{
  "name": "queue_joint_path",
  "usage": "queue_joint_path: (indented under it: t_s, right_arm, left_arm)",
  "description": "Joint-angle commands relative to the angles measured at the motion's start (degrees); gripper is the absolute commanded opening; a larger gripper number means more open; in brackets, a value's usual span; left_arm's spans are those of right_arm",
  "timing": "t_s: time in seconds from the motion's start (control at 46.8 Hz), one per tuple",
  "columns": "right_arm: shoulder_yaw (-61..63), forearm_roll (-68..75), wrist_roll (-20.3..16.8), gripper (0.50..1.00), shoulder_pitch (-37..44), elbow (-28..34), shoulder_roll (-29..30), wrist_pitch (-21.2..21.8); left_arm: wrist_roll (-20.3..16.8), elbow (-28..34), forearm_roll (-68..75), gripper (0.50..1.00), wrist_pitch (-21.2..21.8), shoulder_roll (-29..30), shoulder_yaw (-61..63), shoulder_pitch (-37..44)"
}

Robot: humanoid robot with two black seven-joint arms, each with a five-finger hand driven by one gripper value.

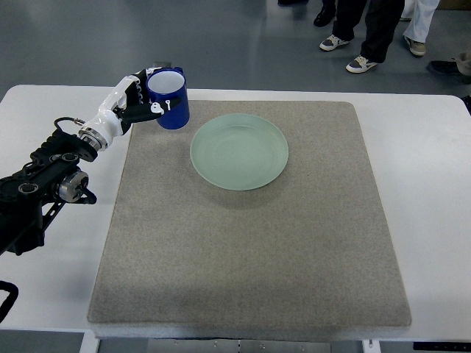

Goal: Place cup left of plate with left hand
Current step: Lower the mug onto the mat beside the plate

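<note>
A blue cup with a white inside stands upright near the far left corner of the grey mat. My left hand is wrapped around its left side, fingers curled on the cup's wall. A pale green plate lies on the mat to the right of the cup and a little nearer to me, apart from it. Whether the cup's base touches the mat is hidden. My right hand is out of the picture.
The mat lies on a white table. Beyond the table's far edge several people's legs and shoes stand on the grey floor. My left arm stretches over the table's left side.
</note>
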Motion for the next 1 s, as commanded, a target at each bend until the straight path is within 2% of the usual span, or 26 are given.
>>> queue_joint_path:
  t_s: [0.0,0.15,0.598,0.684,0.748,0.834,0.983]
  right_arm:
    - [0.00,0.00,0.00,0.932,0.00,0.00,0.00,0.01]
    - [0.00,0.00,0.00,0.932,0.00,0.00,0.00,-0.08]
    - [0.00,0.00,0.00,0.932,0.00,0.00,0.00,0.01]
    - [0.00,0.00,0.00,0.932,0.00,0.00,0.00,0.01]
    - [0.00,0.00,0.00,0.932,0.00,0.00,0.00,0.01]
    - [0.00,0.00,0.00,0.932,0.00,0.00,0.00,0.01]
    - [0.00,0.00,0.00,0.932,0.00,0.00,0.00,0.01]
  left_arm:
    - [-1.29,0.84,0.05,0.602,-0.25,-0.44,0.27,1.06]
    - [-3.22,1.01,0.05,0.602,-0.08,-0.53,0.89,2.20]
    - [-5.16,2.68,0.14,0.623,0.71,-0.53,0.80,3.52]
    - [-5.69,2.68,0.14,0.664,2.03,-0.62,0.89,3.78]
    - [-5.69,2.68,0.14,0.728,4.05,-0.62,0.89,3.78]
    - [-5.69,2.68,0.23,0.748,5.46,-0.71,1.15,3.78]
    - [-5.69,2.68,0.23,0.761,5.55,-0.71,1.59,3.78]
